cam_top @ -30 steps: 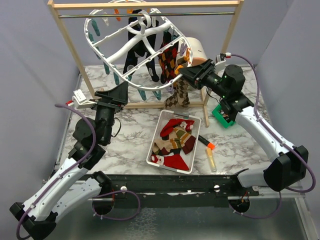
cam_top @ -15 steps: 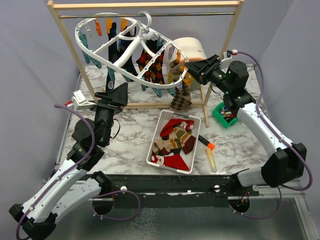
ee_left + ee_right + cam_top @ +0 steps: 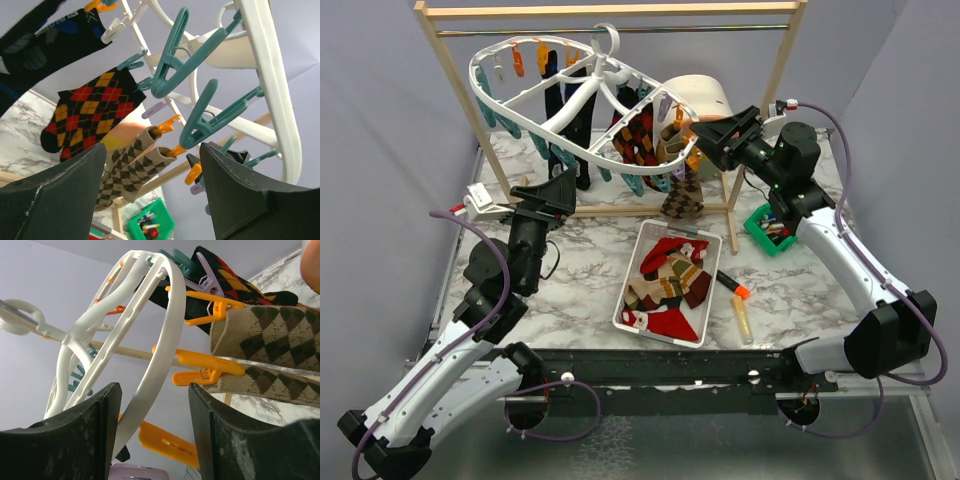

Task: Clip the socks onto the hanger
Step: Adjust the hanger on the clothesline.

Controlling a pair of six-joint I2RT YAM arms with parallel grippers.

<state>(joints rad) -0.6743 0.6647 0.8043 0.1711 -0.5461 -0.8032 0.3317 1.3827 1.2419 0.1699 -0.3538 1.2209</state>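
The marble-patterned table [image 3: 580, 270] fills the middle of the overhead view, with a wooden rack [image 3: 452, 75] standing across its far side. The white oval hanger [image 3: 582, 98] hangs by its hook from the rack's rod at upper centre, tilted so that its left end sits higher than its right. Socks are clipped to it: black socks [image 3: 582, 150] near the middle, red-and-black diamond-patterned socks [image 3: 638, 135] to their right, and two tan diamond-patterned socks [image 3: 682, 195] at the lower right end. Below the hanger, at centre frame, a white tray [image 3: 629, 275] holds a heap of loose socks [image 3: 670, 275] in red, tan and dark colours. The left gripper [image 3: 558, 185] points up at the hanger's underside from centre left; its fingers stand wide apart with nothing between them, and the left wrist view looks past them to teal clips [image 3: 172, 55]. The right gripper [image 3: 702, 142] reaches in from the right to the hanger's right end; its fingers are parted, the white rim runs through the gap without clearly touching either one, and orange clips [image 3: 207, 367] pinch the tan socks just beside it. A cream roll [image 3: 705, 98] sits behind that gripper. A small green box [image 3: 767, 225] lies right of the tray, and an orange marker [image 3: 732, 285] and a yellow marker [image 3: 742, 320] lie beside the tray's right edge.
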